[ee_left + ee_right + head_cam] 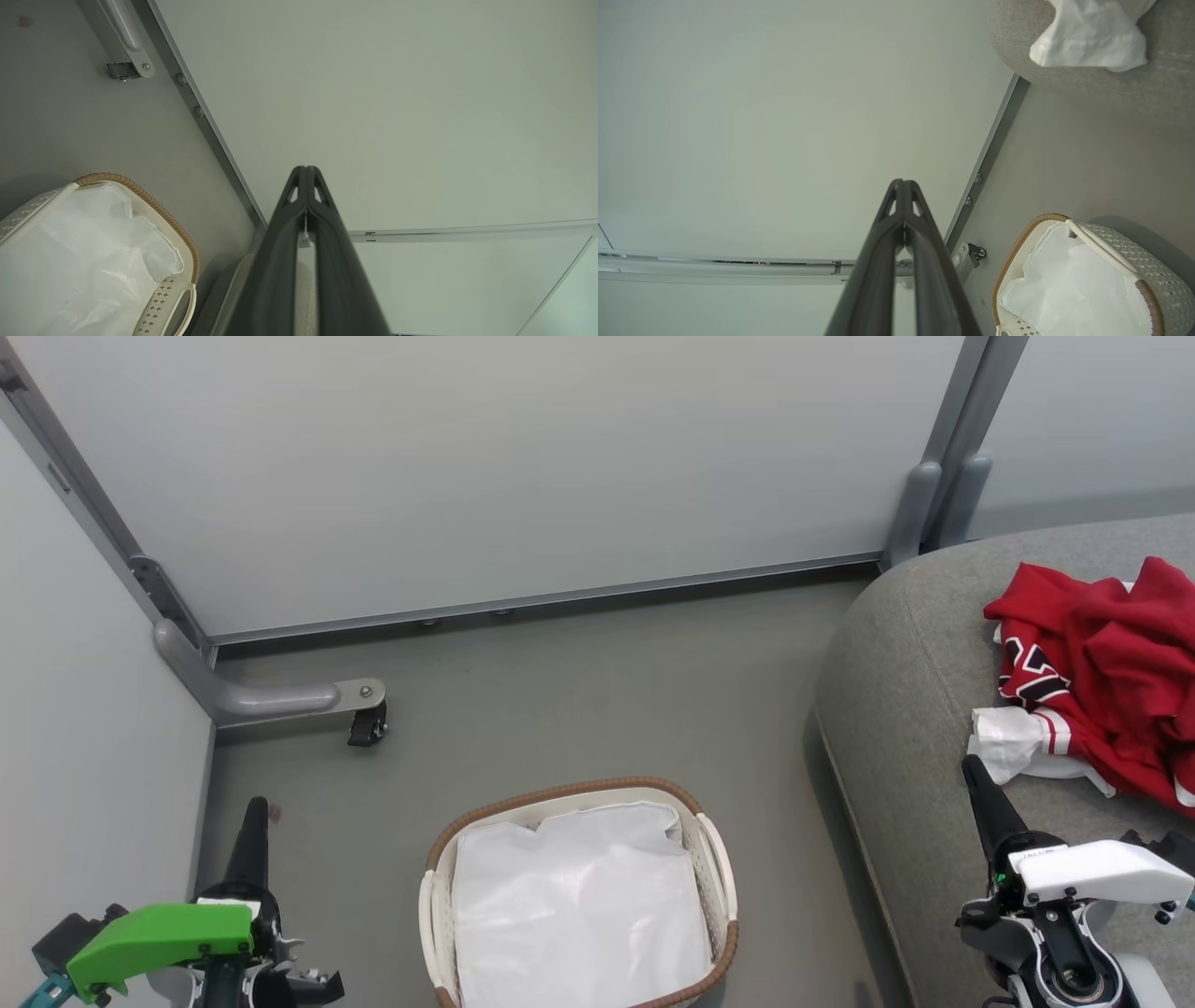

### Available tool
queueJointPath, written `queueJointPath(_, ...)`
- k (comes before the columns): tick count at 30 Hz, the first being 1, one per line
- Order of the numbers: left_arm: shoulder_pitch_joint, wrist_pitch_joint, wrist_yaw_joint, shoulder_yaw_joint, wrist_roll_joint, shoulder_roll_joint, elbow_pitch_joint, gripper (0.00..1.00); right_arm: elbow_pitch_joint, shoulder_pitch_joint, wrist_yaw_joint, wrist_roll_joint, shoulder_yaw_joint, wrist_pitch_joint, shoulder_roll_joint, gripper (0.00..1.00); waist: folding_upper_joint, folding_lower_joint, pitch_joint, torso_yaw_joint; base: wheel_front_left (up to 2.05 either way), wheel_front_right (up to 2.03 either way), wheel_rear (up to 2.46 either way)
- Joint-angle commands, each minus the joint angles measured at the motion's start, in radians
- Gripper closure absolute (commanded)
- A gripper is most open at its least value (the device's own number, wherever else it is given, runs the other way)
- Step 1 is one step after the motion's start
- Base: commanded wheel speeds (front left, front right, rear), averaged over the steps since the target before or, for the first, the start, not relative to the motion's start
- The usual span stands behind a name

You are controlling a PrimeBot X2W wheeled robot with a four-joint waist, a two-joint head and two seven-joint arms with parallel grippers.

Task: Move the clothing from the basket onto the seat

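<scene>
The red clothing [1111,663], with white sleeves and striped trim, lies crumpled on the grey seat [906,691] at the right; a white sleeve [1092,35] of it shows in the right wrist view. The white basket [714,859] with its brown rim stands on the floor at bottom centre and holds its white liner [579,905]; the basket [184,238] also shows in the left wrist view and the basket [1148,275] in the right wrist view. My left gripper [255,805] is shut and holds nothing, left of the basket. My right gripper [971,765] is shut and holds nothing, over the seat just below the clothing.
Pale partition panels [523,467] close off the back and left, with a grey metal foot and castor [367,721] on the floor. Bare grey floor [607,691] lies between panels, basket and seat.
</scene>
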Motion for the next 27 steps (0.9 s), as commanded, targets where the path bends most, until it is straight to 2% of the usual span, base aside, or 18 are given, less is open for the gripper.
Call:
queueJointPath(1, -0.025, 0.006, -0.006, 0.006, -0.020, 0.007, -0.010, 1.00, -0.009, 0.007, 0.000, 0.021, -0.006, 0.006, -0.006, 1.00, 0.0000, 0.0000, -0.001, 0.000, 0.00, 0.00, 0.00)
queueJointPath(27, -0.029, 0.053, -0.010, 0.014, -0.182, 0.008, -0.037, 1.00, -0.033, 0.020, -0.001, 0.195, -0.025, 0.052, -0.008, 1.00, 0.0000, 0.0000, -0.012, 0.002, 0.00, 0.00, 0.00)
